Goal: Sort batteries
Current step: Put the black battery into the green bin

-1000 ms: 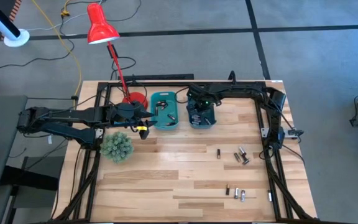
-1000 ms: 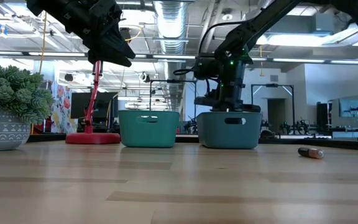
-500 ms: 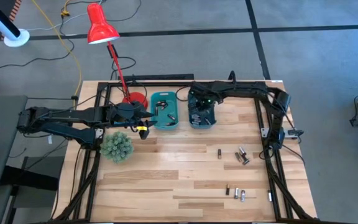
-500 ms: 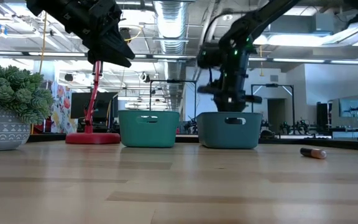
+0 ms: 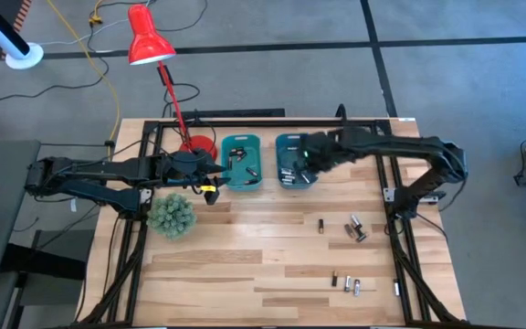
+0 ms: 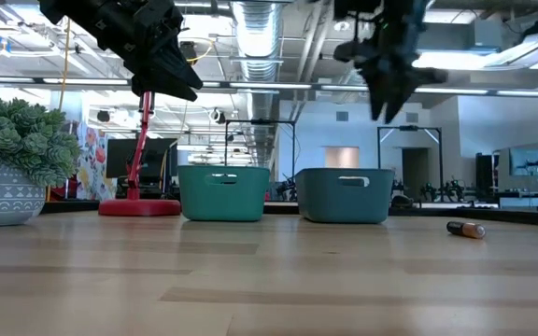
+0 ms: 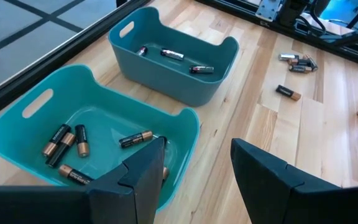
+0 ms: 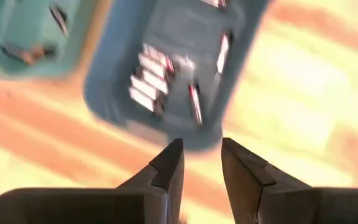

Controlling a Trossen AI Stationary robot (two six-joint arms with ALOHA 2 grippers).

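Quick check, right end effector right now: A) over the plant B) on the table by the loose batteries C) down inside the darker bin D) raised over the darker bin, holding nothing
D: the low view shows the right end effector raised well above the darker bin, and the right wrist view shows an empty gap between its fingers.

Your right gripper (image 6: 388, 93) lifts out of the darker teal bin (image 6: 345, 194), now high above it, swinging toward 3 o'clock, fingers parted and empty
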